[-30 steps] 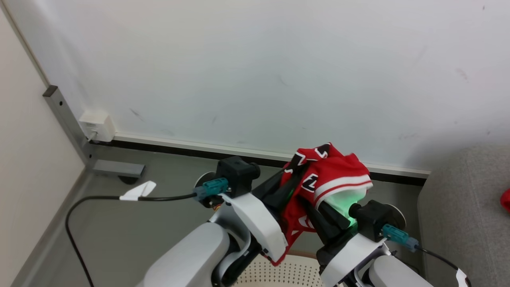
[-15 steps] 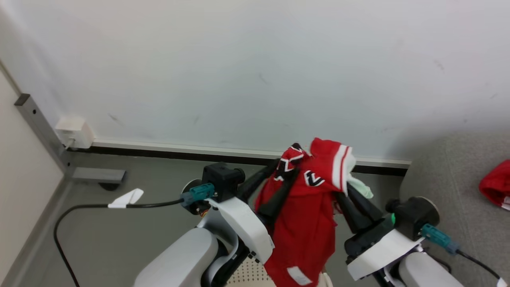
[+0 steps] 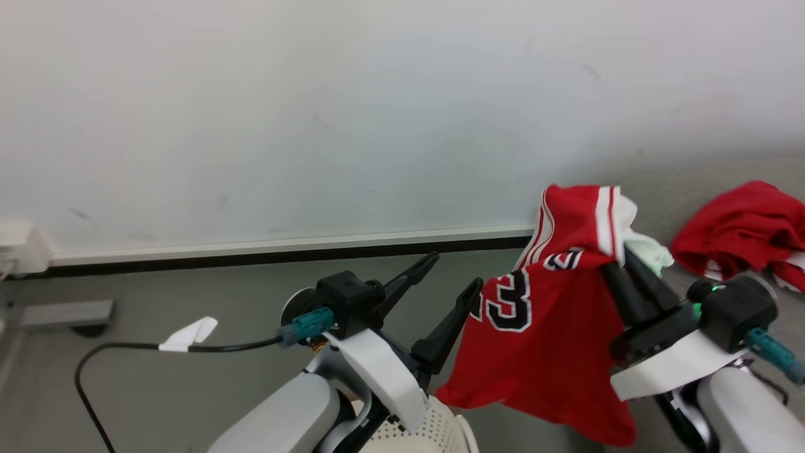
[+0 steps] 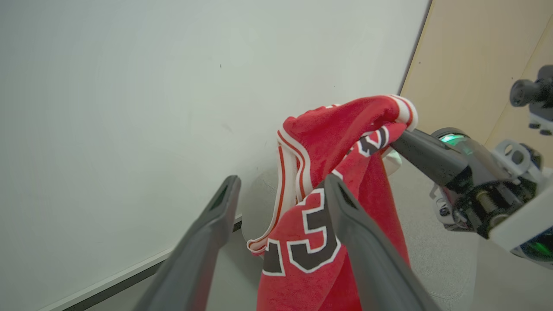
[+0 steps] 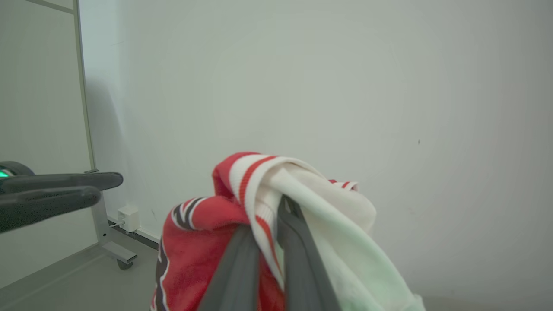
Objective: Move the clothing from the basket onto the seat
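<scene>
A red jersey (image 3: 547,333) with a black, white-edged "23" hangs above the floor from my right gripper (image 3: 619,267), which is shut on its white-trimmed edge. In the right wrist view the right gripper (image 5: 268,216) pinches the jersey (image 5: 194,242) fold between both fingers. My left gripper (image 3: 456,270) stands open just left of the cloth, holding nothing. From the left wrist, the left gripper (image 4: 281,185) spreads wide before the jersey (image 4: 328,142). Another red garment (image 3: 736,226) lies on the grey seat (image 3: 660,189) at the right. The basket (image 3: 440,434) rim shows at the bottom.
A white wall (image 3: 314,113) with a dark baseboard (image 3: 283,255) runs close ahead. Above the grey floor a black cable (image 3: 126,349) with a white tag (image 3: 188,333) runs from the camera on my left gripper. A metal frame foot (image 3: 56,313) and a white socket box (image 3: 19,245) sit at the far left.
My left gripper has opened and let go of the jersey, which now hangs from the right gripper alone, further right towards the seat. The head view has swung right.
</scene>
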{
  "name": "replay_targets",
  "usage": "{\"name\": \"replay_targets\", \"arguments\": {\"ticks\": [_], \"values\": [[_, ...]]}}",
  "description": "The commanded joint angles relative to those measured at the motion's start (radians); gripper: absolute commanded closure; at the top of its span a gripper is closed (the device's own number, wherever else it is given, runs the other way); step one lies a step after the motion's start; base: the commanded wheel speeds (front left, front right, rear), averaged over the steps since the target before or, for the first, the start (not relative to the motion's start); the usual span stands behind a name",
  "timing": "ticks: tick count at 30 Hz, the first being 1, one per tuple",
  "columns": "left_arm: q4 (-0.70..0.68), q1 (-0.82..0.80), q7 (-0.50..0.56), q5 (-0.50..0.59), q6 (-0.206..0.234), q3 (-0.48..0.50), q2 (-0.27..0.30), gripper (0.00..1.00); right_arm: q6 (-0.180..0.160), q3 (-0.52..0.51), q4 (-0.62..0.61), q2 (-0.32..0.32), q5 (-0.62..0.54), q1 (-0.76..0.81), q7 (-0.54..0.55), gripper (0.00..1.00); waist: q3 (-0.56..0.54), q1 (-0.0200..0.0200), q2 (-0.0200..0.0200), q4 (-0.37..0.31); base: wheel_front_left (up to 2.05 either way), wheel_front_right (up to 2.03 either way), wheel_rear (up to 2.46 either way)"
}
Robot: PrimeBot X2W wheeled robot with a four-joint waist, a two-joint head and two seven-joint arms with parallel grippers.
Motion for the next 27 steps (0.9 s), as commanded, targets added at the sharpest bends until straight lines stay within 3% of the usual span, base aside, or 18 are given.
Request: {"name": "replay_targets", "arguments": {"ticks": [1, 13, 27], "values": [[-0.004, 0.012, -0.005, 0.01, 0.001, -0.001, 0.01, 0.0, -0.002, -0.014, -0.012, -0.012, -0.013, -0.018, -0.002, 1.0, 0.016, 0.0, -0.0001, -0.048, 0.0, 0.0, 0.0], [-0.017, 0.004, -0.028, 0.041, -0.007, -0.027, 0.033, 0.0, -0.002, -0.189, -0.143, -0.089, -0.021, -0.03, -0.002, 1.0, 0.07, 0.0, -0.0001, -0.236, 0.0, 0.0, 0.0], [-0.006, -0.003, -0.061, 0.094, 0.002, -0.053, 0.051, 0.0, -0.002, -0.323, -0.266, -0.053, -0.059, 0.054, 0.009, 1.0, 0.13, 0.0, -0.0001, -0.38, 0.0, 0.0, 0.0]]}}
